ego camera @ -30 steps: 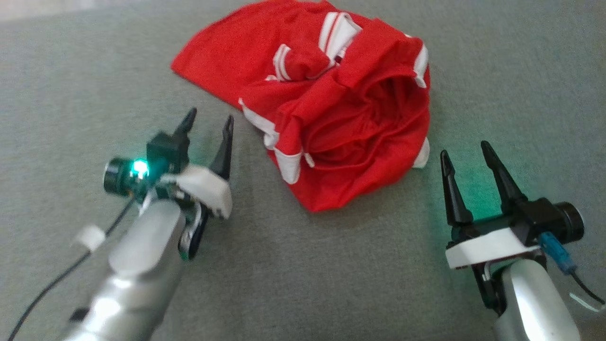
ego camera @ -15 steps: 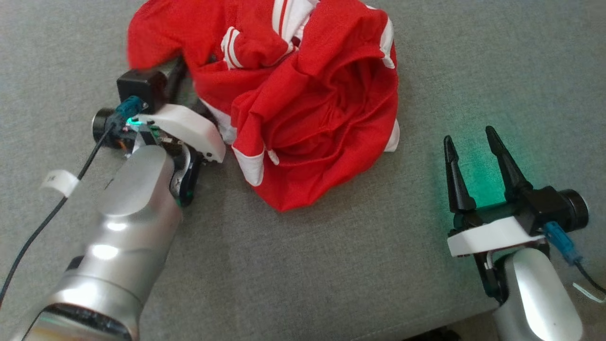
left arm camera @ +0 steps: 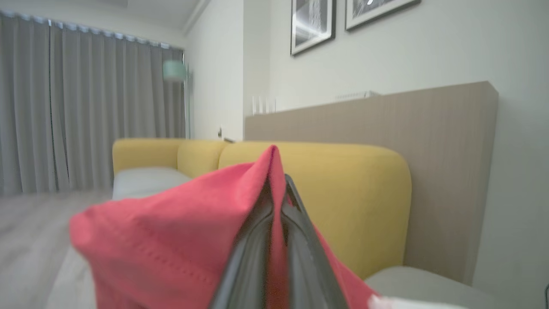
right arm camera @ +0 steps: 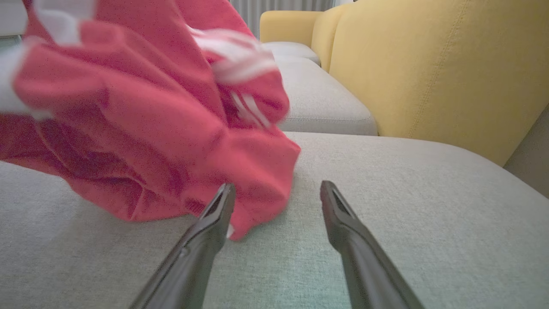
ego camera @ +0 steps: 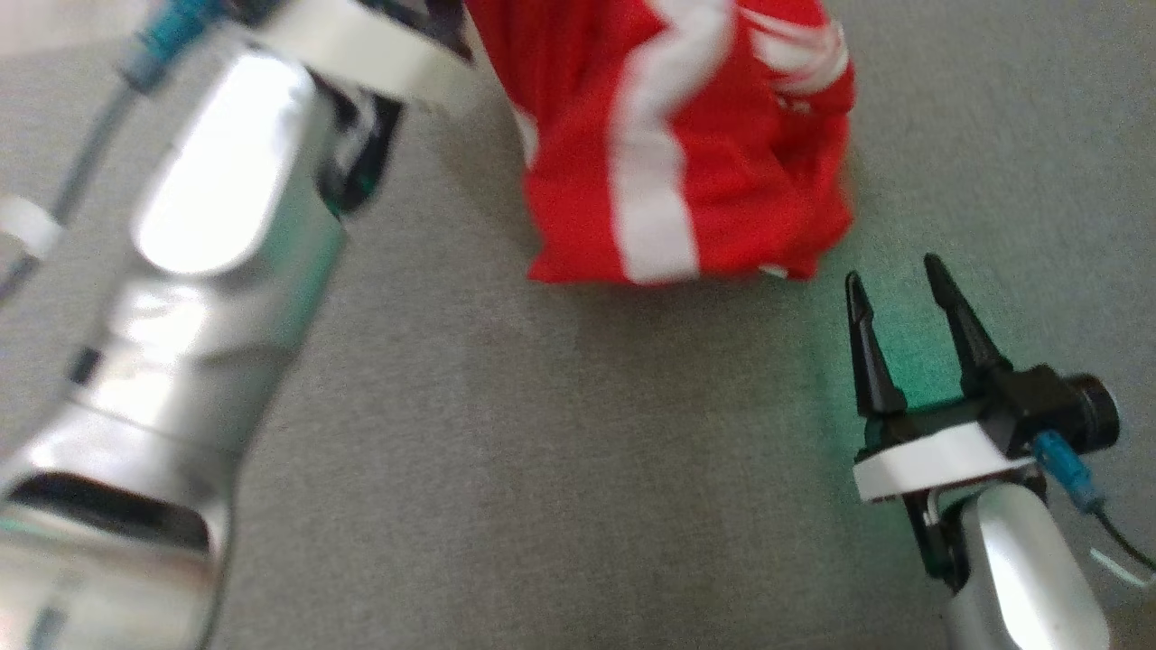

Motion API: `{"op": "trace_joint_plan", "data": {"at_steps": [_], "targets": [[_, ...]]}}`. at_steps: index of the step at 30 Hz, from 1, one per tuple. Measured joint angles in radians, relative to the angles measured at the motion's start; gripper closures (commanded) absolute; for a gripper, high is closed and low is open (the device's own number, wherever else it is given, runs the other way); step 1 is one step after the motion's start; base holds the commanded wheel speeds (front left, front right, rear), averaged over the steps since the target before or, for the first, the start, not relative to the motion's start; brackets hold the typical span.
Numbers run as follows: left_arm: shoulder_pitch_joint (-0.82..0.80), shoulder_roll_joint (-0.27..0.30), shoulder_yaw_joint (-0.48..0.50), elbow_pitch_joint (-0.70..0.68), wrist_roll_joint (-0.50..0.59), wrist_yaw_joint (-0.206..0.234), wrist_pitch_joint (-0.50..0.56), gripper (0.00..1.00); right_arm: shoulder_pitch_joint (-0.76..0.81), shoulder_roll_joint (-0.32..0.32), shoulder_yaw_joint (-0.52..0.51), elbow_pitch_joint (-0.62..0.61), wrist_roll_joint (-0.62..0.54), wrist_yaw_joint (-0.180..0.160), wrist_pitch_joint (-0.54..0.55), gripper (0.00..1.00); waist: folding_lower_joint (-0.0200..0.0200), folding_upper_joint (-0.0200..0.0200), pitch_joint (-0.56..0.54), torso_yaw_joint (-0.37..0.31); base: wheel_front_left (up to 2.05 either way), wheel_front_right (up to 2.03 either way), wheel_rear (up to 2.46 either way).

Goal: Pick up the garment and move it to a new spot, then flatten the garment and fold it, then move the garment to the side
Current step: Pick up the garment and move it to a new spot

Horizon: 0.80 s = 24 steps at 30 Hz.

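Note:
The garment (ego camera: 686,135) is red with white stripes and hangs bunched at the top of the head view, its lower edge at the grey cushion. My left gripper (left arm camera: 278,189) is shut on a fold of the garment (left arm camera: 171,244), red cloth pinched between its two dark fingers. The left forearm (ego camera: 208,235) rises large at the head view's left. My right gripper (ego camera: 894,280) stands open at the lower right, just below and right of the cloth. In the right wrist view the garment (right arm camera: 141,128) hangs ahead and left of the open right gripper (right arm camera: 278,189), whose left finger (right arm camera: 214,214) overlaps its lowest fold in the picture without touching it.
A grey seat cushion (ego camera: 542,469) lies under everything. Yellow sofa backs (right arm camera: 429,64) rise behind it, with a wooden panel (left arm camera: 429,128) and framed pictures (left arm camera: 313,21) on the wall. Grey curtains (left arm camera: 85,107) hang at the far left of the room.
My left gripper shut on the garment's edge and lifted it, so the pile now hangs stretched upward. The left arm came much closer to the head camera. The right gripper stayed put.

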Motion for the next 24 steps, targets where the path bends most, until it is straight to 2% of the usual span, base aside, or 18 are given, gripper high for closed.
{"op": "trace_joint_plan", "data": {"at_steps": [8,11,19,24], "targets": [[-0.163,0.101,0.029,-0.070,0.025,0.003,0.042,1.00,0.092,0.000,0.002,0.017,0.000,0.000,0.000,0.00,-0.0002,0.0000,-0.101,0.077,0.00,0.00,0.00],[-0.185,0.145,0.042,-0.072,0.038,0.023,0.066,1.00,0.108,0.000,-0.002,0.019,-0.003,0.000,0.000,0.00,-0.0001,0.0000,-0.128,0.121,0.00,0.00,0.00],[-0.170,0.303,0.091,-0.066,0.058,0.054,0.080,1.00,0.145,0.000,-0.019,0.021,-0.040,0.000,0.000,0.00,-0.0002,0.0000,-0.174,0.261,0.00,0.00,0.00],[-0.082,0.380,0.112,-0.056,0.060,0.064,0.086,1.00,0.145,0.000,-0.021,0.021,-0.062,0.000,0.000,0.00,-0.0001,0.0000,-0.181,0.344,0.00,0.00,0.00]]}}
